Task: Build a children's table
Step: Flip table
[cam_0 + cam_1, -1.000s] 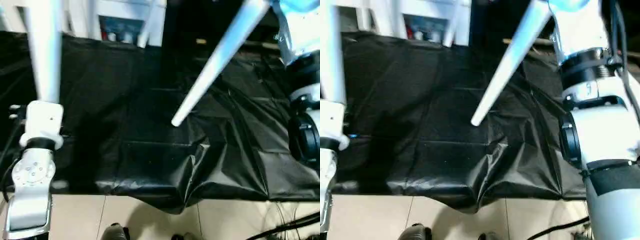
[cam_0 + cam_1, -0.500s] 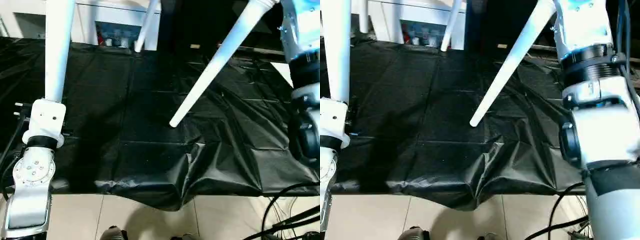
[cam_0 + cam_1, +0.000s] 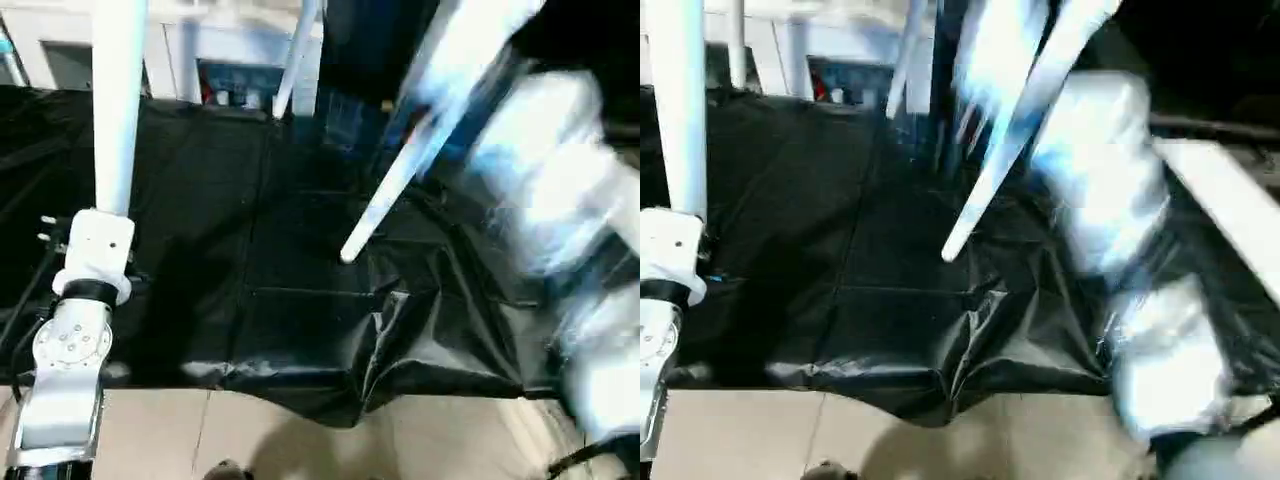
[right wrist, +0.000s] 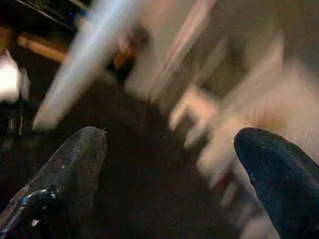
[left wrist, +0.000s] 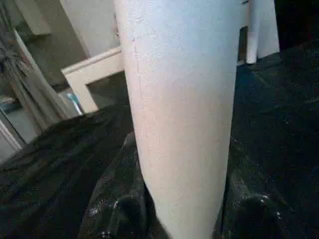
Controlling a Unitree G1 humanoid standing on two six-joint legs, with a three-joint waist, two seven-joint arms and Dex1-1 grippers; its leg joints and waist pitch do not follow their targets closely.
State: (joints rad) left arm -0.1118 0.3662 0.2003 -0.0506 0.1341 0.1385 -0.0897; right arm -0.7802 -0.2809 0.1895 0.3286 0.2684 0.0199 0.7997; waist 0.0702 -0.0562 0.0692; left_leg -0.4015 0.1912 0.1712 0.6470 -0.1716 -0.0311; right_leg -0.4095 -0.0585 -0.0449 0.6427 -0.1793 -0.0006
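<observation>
The left forearm (image 3: 62, 400) is silver metal, with a round plate of small screws, a black ring above it and a white block at the wrist. Black cables run beside it. Its fingers (image 5: 117, 214) are glossy black.

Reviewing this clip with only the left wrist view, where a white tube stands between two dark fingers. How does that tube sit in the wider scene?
Observer: From the head camera, the leg stands upright from the left gripper, over a black sheet.
Operator: And the right gripper?
Observer: The right gripper is open, with nothing between its fingers.
Operator: Any other legs?
Observer: A second leg slants across the middle, its lower end over the sheet and its upper end leaving the picture.
</observation>
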